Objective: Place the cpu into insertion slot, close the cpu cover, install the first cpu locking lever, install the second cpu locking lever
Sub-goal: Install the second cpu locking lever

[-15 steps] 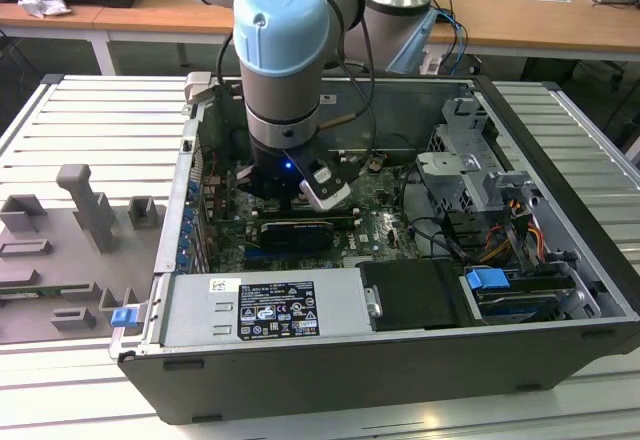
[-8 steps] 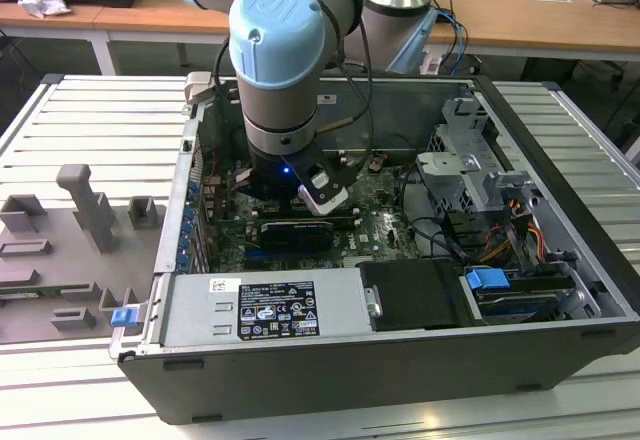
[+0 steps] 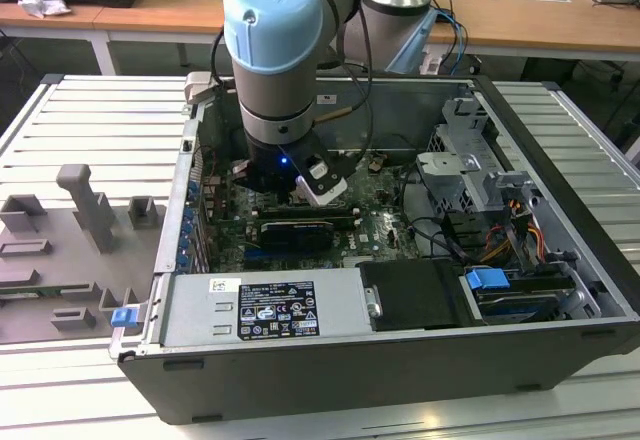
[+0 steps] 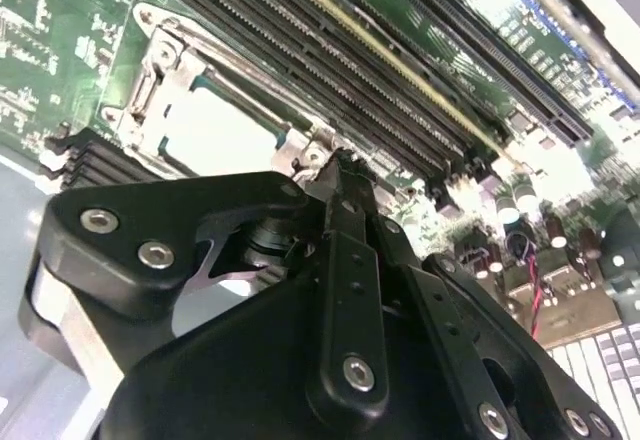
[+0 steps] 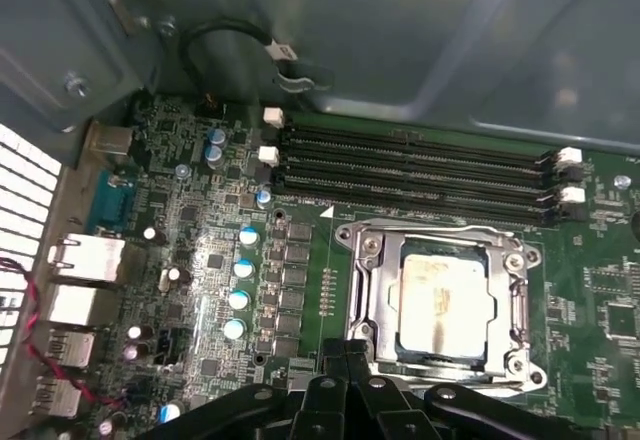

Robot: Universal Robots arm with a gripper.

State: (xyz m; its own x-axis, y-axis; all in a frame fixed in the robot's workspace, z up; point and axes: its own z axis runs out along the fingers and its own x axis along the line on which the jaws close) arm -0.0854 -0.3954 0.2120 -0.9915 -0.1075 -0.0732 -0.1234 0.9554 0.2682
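The arm is down inside the open computer case [image 3: 560, 290], wrist low over the green board. In the exterior view the gripper [image 3: 300, 192] hangs just above the board, toward that view's left, behind the long black graphics card [image 3: 296, 232].

In the first wrist view the cpu [image 5: 443, 300] sits flat in the insertion slot [image 5: 372, 300], its pale metal top showing through the square cut-out. The cpu cover [image 5: 515, 295] lies down around it, a silver frame on all four sides of the chip. The black memory slots [image 5: 410, 172] run just beside the socket.

The second wrist view shows the same socket: cpu [image 4: 215, 125] bright and flat, cover [image 4: 150, 70] framing it. The gripper [image 4: 338, 168] has its black fingers [image 4: 345, 210] drawn together to a narrow tip, nothing held between them, and that tip sits right at the socket's edge, by a corner of the cover. Whether it actually touches the metal, I can't tell.
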